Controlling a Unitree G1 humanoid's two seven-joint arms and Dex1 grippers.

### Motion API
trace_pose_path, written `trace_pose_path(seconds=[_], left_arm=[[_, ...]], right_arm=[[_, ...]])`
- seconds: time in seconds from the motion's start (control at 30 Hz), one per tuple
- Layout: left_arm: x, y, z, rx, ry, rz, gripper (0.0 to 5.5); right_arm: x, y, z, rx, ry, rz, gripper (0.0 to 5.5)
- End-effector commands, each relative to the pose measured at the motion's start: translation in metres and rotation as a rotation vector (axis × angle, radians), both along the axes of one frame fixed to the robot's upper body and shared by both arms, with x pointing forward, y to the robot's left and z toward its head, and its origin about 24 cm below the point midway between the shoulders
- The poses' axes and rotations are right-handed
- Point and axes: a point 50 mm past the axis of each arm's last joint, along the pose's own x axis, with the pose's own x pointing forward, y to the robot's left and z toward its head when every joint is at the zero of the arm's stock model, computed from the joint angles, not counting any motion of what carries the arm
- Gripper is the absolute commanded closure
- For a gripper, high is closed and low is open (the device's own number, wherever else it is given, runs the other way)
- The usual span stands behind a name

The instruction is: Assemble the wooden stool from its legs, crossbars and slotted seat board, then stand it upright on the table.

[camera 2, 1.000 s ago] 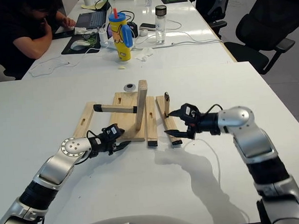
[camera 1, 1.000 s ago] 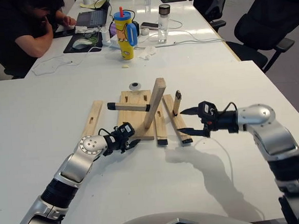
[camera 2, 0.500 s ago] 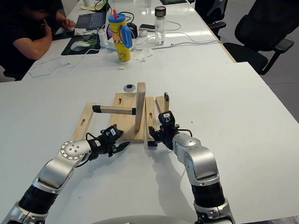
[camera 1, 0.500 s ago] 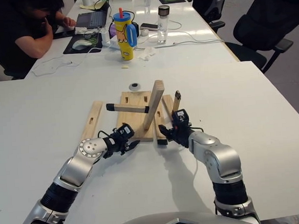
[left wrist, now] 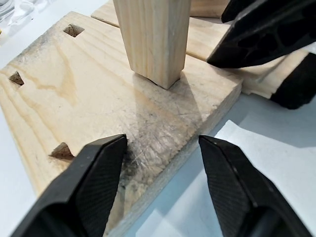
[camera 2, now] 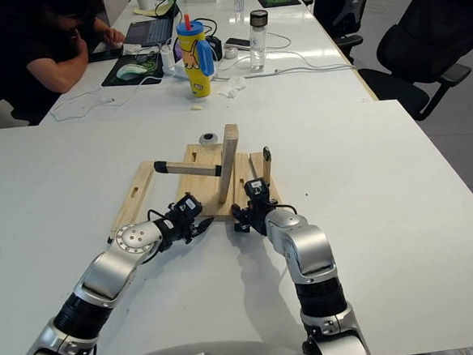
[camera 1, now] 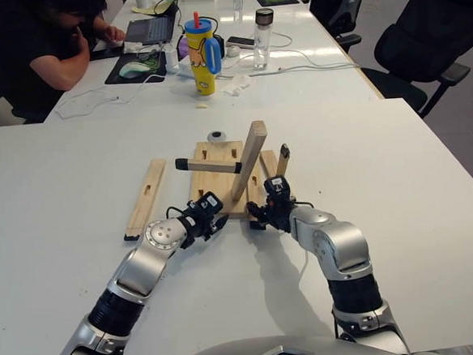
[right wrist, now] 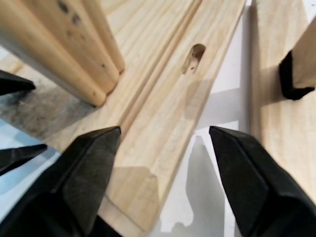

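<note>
The slotted seat board (camera 1: 210, 182) lies flat on the white table. A leg (camera 1: 249, 154) stands tilted in it, and a crossbar (camera 1: 207, 168) juts from that leg to the left. One loose leg (camera 1: 144, 197) lies left of the board, and more (camera 1: 259, 190) lie at its right, with a short black-tipped piece (camera 1: 282, 161) leaning there. My left gripper (camera 1: 216, 221) is open at the board's near edge; its fingers (left wrist: 98, 173) straddle the near corner (left wrist: 89, 94). My right gripper (camera 1: 259, 216) is open over the near end of a lying leg (right wrist: 182, 98).
A small round object (camera 1: 215, 136) lies just behind the board. On the far table stand a yellow cup (camera 1: 200, 54) and a bottle (camera 1: 263, 28), beside a laptop where a person sits. Bare table (camera 1: 401, 215) stretches to the right and near me.
My right arm has swung in from the right to the near end of the legs beside the board. My left gripper has crept forward to the board's near edge.
</note>
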Motion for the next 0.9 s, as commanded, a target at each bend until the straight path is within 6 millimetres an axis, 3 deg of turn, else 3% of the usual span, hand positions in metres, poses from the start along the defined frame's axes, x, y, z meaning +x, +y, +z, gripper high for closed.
trace_pose_path(seconds=[0.03,0.23,0.4,0.67,0.9], left_arm=[[-0.040,0.002,-0.061,0.125,0.361,0.028,2.79],[-0.041,-0.001,-0.057,0.131,0.356,0.008,2.79],[-0.037,-0.005,-0.055,0.129,0.338,0.008,2.79],[-0.028,-0.014,-0.050,0.115,0.300,-0.011,2.79],[-0.010,0.014,-0.028,0.078,0.196,0.049,2.79]], right_arm=[[0.000,0.006,-0.002,-0.058,0.024,0.039,2.16],[-0.003,-0.002,-0.010,-0.220,0.006,0.066,2.16],[-0.002,-0.002,-0.013,-0.170,0.022,0.048,2.16],[0.007,-0.002,-0.024,-0.144,0.000,0.004,3.20],[0.019,-0.002,0.004,-0.026,-0.241,-0.049,3.42]])
